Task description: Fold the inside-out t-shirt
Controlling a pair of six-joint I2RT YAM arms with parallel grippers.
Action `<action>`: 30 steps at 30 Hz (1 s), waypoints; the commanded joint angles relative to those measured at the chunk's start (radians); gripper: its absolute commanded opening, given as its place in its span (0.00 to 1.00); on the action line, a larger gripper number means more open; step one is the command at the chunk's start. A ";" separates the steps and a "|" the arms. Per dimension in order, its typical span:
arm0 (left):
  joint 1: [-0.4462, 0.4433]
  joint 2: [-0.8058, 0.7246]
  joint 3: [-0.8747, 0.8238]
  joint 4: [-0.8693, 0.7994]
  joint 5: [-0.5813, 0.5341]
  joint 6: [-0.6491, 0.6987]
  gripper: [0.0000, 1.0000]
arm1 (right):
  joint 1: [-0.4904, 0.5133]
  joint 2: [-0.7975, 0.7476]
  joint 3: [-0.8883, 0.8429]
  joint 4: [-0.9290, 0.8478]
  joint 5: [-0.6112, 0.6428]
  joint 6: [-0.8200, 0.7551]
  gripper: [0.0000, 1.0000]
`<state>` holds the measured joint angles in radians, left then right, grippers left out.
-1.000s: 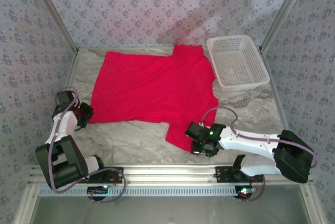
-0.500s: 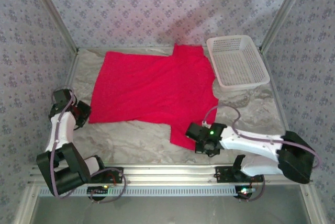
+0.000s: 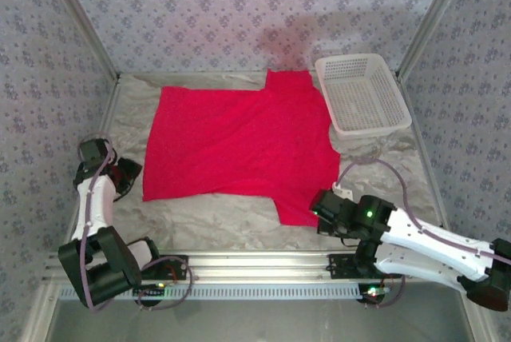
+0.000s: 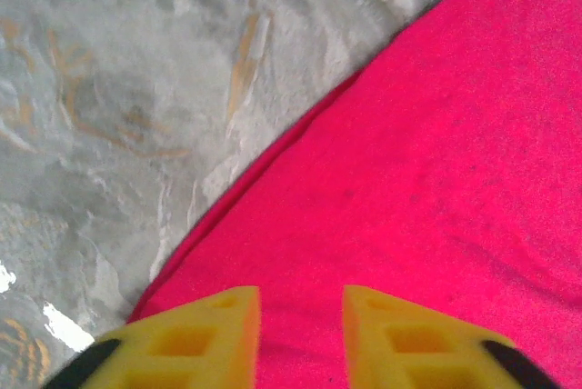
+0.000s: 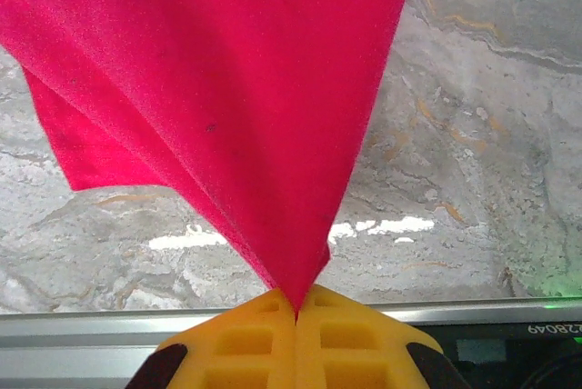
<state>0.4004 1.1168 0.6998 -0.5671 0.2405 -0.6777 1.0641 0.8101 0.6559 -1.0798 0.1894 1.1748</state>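
Crimson cloth, plain and unprinted: the inside-out t-shirt (image 3: 239,142) lies spread nearly flat across the middle of the marbled grey table (image 3: 215,218). One sleeve reaches the far edge beside the white lattice basket (image 3: 363,94); the other points toward the near edge. At the tip of this near sleeve sits the right gripper (image 3: 322,212). In the right wrist view its yellow fingers (image 5: 245,344) are pressed together on a pinched point of the shirt, and the cloth fans out from the fingertips in taut folds. Just beside the shirt's left hem, close to its near-left corner, is the left gripper (image 3: 129,176). In the left wrist view its yellow fingers (image 4: 209,334) stand parted, grasping nothing, with the red cloth below and ahead of them and the hem running diagonally over the table. Patterned wall panels (image 3: 239,6) enclose the table on three sides.
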 commanded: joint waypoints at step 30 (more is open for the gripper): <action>-0.099 0.222 -0.103 -0.024 -0.113 -0.137 0.33 | -0.381 0.133 0.027 0.172 -0.126 -0.325 0.00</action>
<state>0.3061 1.2892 0.5900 -0.6540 0.1593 -0.8219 0.6884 0.9554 0.6842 -0.8993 0.0719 0.8692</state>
